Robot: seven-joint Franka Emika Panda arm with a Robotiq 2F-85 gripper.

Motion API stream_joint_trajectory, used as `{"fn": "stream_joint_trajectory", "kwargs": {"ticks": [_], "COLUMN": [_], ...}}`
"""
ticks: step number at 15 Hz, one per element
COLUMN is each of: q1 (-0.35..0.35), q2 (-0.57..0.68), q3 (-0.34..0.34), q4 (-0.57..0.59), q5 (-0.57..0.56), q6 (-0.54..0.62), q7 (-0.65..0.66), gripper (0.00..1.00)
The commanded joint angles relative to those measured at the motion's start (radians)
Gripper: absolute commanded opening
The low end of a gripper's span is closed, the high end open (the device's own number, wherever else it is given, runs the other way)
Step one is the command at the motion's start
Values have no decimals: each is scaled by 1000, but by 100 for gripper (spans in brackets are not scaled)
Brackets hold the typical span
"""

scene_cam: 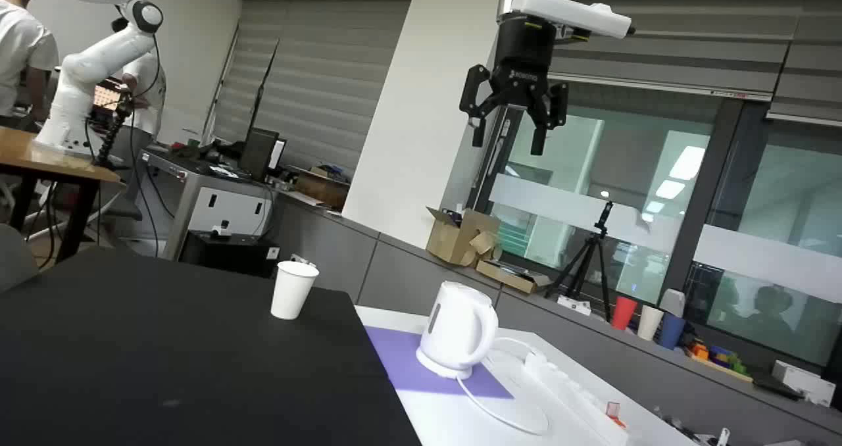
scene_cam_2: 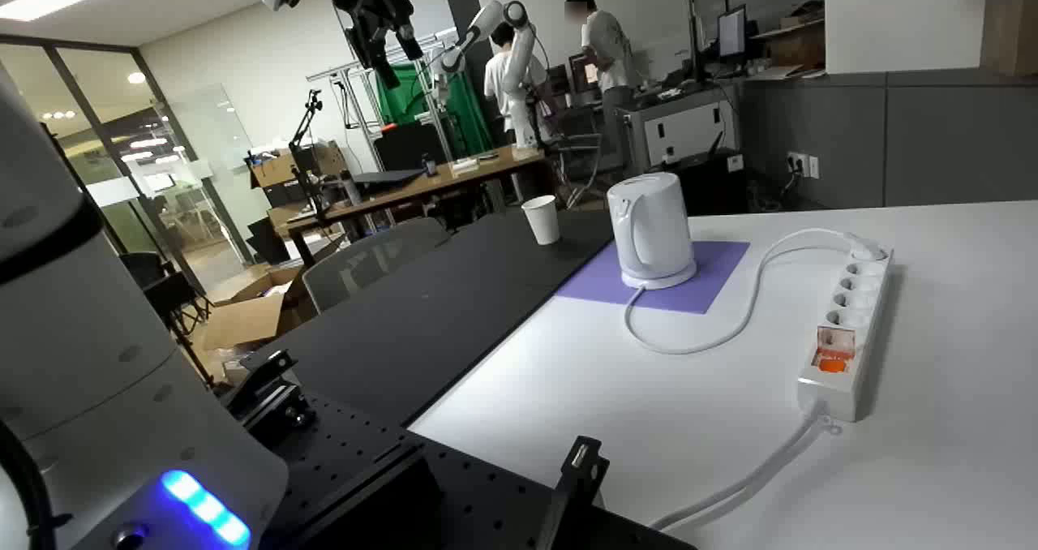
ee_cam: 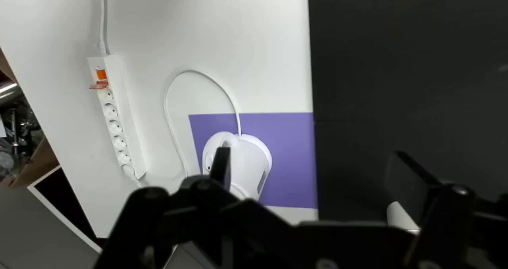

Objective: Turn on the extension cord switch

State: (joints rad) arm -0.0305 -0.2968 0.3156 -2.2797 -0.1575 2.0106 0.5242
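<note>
White tbl (scene_cam_2: 957,453) holds ext. cord (scene_cam_2: 853,316), well below & (wrist view) left of hand (scene_cam: 508,141) w/ jaws spread apart.

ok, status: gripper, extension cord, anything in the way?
Gripper open, empty, high up. Extension cord on white table, switch cover flipped up, orange switch exposed; on or off unclear. Nothing seen over the switch; white kettle stands apart.
</note>
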Motion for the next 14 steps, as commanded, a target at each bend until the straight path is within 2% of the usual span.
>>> {"fn": "stream_joint_trajectory", "kwargs": {"ticks": [1, 9, 12, 13, 14], "q1": [37, 37, 30, 25, 19], "q2": [4, 4, -2, 2, 11], "q3": [-33, -33, -100, -129, -172], "q4": [2, 3, -77, -104, -140], "q5": [-11, -11, -6, 6, 32], "q6": [-3, -2, 141, 198, 276], "q7": [9, 9, -76, -110, -172], "gripper": [100, 100, 100, 75, 74]}}
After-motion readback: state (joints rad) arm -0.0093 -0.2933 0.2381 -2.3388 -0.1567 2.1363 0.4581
